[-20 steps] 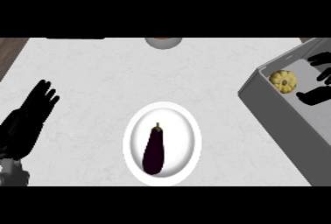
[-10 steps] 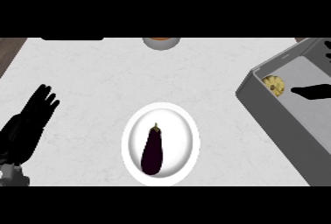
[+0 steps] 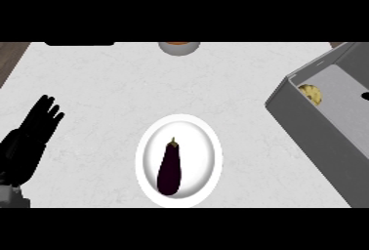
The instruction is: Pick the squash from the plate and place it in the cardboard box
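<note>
Squash (image 3: 311,93) inside box (image 3: 310,122) at surface's right edge, apparently delivered. Eggplant (image 3: 169,167) alone on plate (image 3: 146,161), near edge. Left hand (image 3: 32,139) resting open at left; right hand barely visible, state unclear.

White marbled bench (image 3: 101,83) carrying 4 items: a white plate (image 3: 148,146) at centre front, a grey cardboard box (image 3: 310,132) at the right edge, a small bowl (image 3: 178,47) at the far edge, a black object at the far left edge.
</note>
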{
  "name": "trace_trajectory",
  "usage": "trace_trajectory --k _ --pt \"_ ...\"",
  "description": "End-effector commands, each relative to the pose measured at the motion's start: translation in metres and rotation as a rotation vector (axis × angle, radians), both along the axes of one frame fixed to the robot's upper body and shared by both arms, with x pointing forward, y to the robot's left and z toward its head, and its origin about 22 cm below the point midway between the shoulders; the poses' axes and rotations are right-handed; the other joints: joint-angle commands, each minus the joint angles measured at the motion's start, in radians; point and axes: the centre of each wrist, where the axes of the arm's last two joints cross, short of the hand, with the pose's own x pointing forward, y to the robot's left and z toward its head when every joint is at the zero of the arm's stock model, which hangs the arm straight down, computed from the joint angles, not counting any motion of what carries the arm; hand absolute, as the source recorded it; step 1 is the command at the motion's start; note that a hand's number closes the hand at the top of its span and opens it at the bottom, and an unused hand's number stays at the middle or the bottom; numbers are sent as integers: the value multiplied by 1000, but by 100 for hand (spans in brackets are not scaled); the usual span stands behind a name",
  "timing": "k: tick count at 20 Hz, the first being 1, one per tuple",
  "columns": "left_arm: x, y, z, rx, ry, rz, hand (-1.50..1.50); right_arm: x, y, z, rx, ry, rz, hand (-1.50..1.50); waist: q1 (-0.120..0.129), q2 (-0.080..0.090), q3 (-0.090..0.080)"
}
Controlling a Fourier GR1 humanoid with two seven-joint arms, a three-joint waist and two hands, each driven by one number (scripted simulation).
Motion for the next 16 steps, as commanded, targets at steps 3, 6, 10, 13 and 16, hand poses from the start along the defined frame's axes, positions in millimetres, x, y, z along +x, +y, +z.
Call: trace_trajectory --k 3,6,10,13,16 --pt "1 -19 0 8 0 -11 0 -41 -68 27 108 -97 -45 -150 5 3 2" --pt "20 -9 -8 -11 -10 -1 0 -55 -70 20 136 -96 -28 -150 2 3 1" --pt "6 2 -1 7 -6 -3 0 -89 -117 24 95 -75 24 -150 7 4 1" --pt "3 -11 -15 6 -10 -13 0 -79 -98 10 90 -69 37 -150 9 3 1" --pt "6 3 8 -3 7 -6 0 -107 -116 9 63 -53 41 -150 7 3 1"
